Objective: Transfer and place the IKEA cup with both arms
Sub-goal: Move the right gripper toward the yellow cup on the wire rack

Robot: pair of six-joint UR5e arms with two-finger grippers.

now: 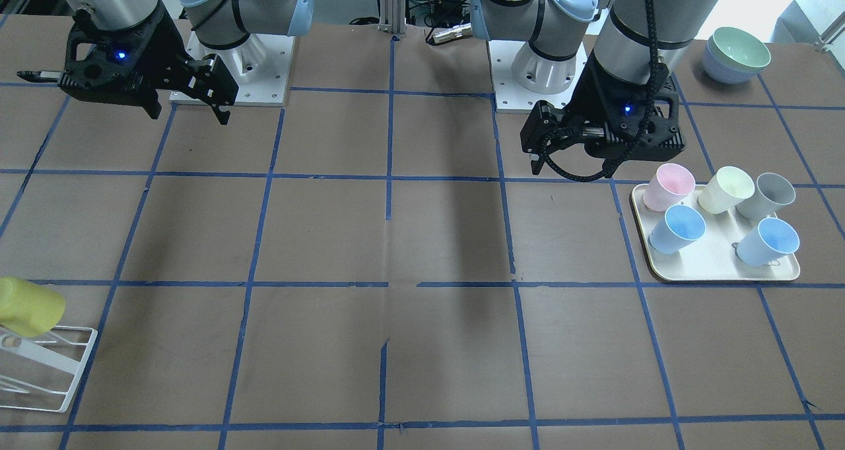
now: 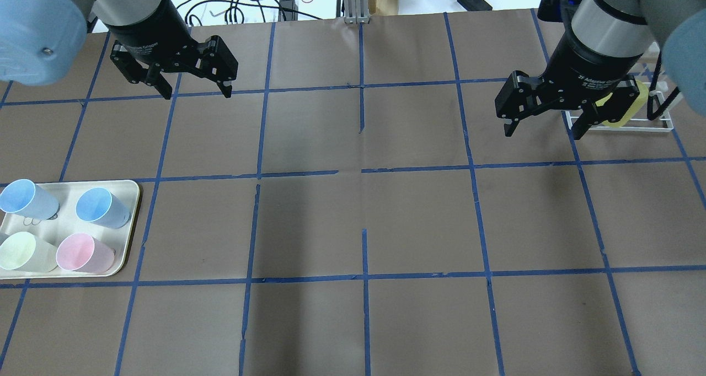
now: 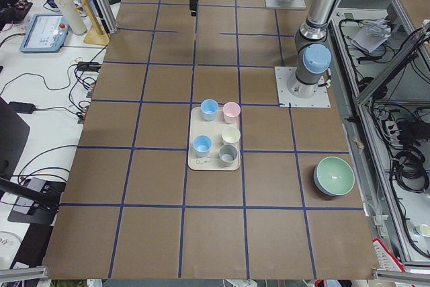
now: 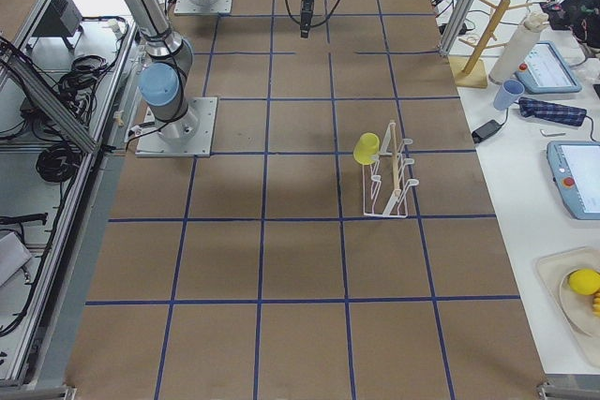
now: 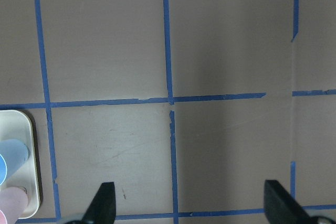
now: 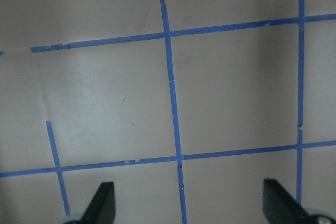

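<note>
1. IKEA cup (image 1: 26, 305), front view: it lies on its side over the end of a white rack (image 1: 63, 371) at the view's left edge, on the robot's right side. Across the table a tray (image 1: 719, 277) holds five cups, mouths up: a pink cup (image 1: 668, 186), a cream cup (image 1: 725, 189), a grey cup (image 1: 766, 196) and two blue cups (image 1: 675, 229). Nested bowls (image 1: 736, 54) sit beyond the tray, near the corner. The right gripper (image 1: 122, 97) hangs high over the table. The left gripper (image 1: 604, 161) hangs high beside the tray, toward the table's middle.
2. Overhead: the IKEA cup (image 2: 635, 103) shows partly behind one of the right gripper's fingers, with the gripper above it and apart. Both grippers have their jaws spread wide and hold nothing. The tray is cut by the view's left edge, and four of its cups show. A broad run of taped table (image 2: 364, 216) lies between the tray and the rack.
3. Left side view: the tray sits about mid-width of the table. The bowls are nearer the robot's side and the table's end.
4. Right side view: the IKEA cup (image 4: 366, 147) is on the end of the rack that faces the robot. The rack stands in the second column of squares from the operators' side.
5. Left wrist: the fingertips (image 5: 103, 203) are far apart over the table. A corner of the tray, with a blue cup and the pink cup, shows at the view's left edge.
6. Right wrist: the fingertips (image 6: 103, 203) are far apart, with only taped table beneath.
</note>
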